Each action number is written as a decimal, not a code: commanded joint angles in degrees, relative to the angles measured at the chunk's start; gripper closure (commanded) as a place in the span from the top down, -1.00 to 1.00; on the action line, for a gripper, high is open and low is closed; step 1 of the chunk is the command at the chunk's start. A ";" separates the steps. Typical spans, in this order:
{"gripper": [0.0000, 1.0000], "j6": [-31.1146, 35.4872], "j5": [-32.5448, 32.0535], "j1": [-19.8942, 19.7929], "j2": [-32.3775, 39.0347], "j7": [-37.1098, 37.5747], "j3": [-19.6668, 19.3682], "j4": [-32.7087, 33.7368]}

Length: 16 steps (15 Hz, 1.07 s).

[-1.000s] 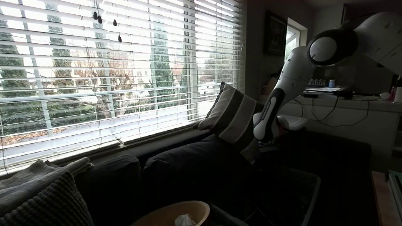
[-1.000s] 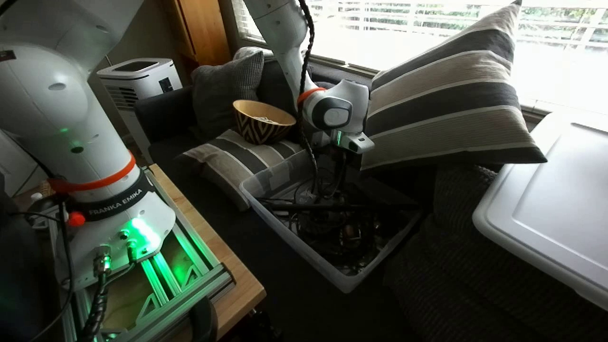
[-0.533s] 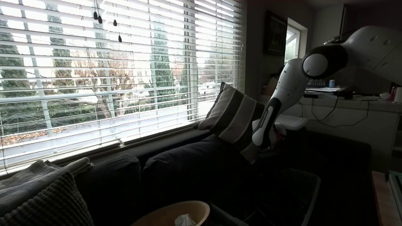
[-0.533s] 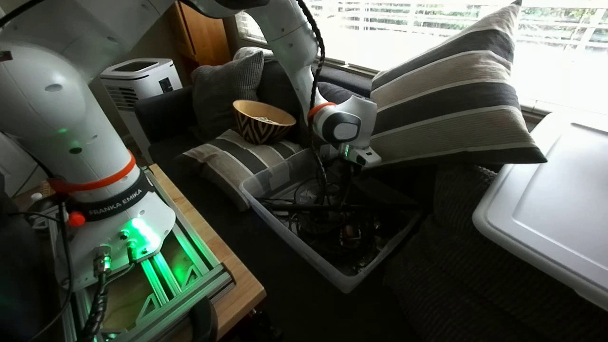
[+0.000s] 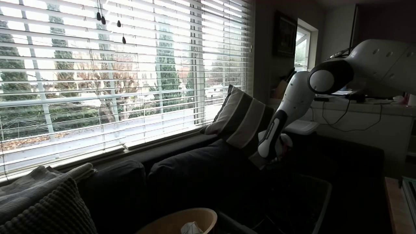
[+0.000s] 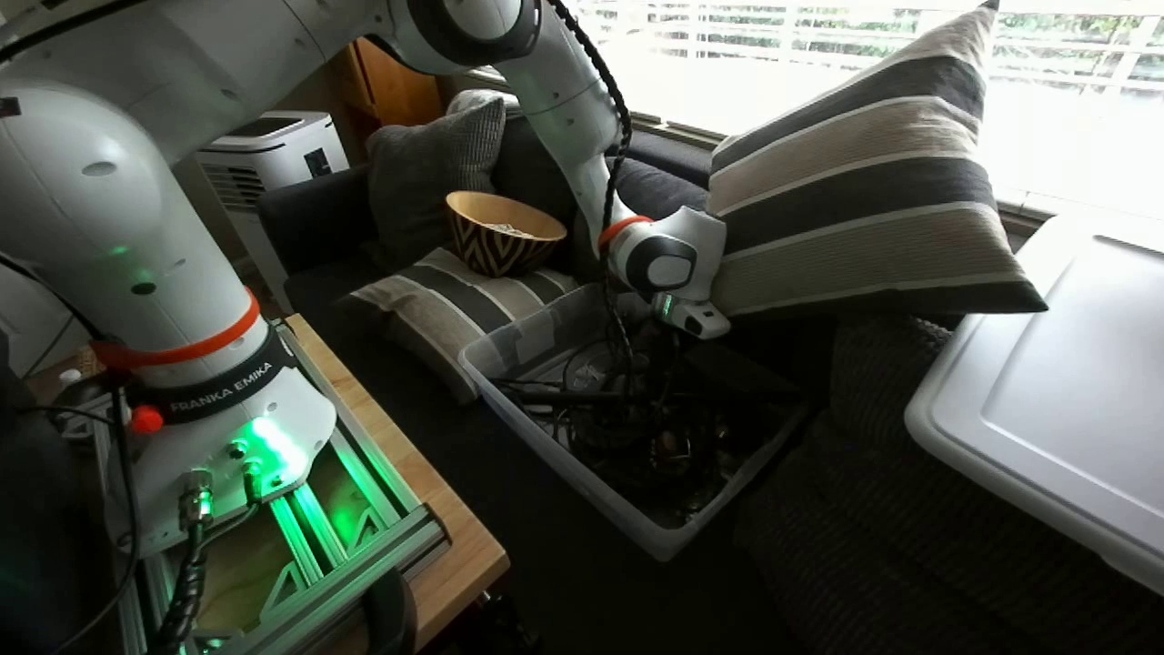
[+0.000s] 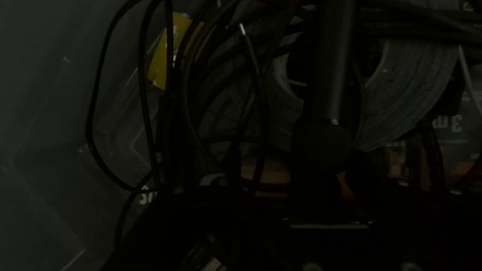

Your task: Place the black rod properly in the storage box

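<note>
Black rod [image 7: 333,67] across the storage box [image 6: 668,539].
From over here I see it lying over a gray roll [image 7: 403,90] and some cords [image 7: 142,71], with the box past the long edge of the wooden tabletop [image 6: 473,546]. My gripper [image 6: 668,364] points down into the box by the rod (too dark for me to see if it is squeezing anything).
</note>
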 commanded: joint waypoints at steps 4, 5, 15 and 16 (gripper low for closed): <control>-0.60 -3.47 1.41 -0.98 3.61 -0.90 1.11 5.79; -0.73 -3.55 1.50 -1.03 4.13 -0.96 1.16 6.49; -0.48 -4.95 1.75 -1.47 6.26 -0.64 1.22 9.26; -0.67 -5.04 1.83 -1.43 5.89 -0.64 1.30 8.88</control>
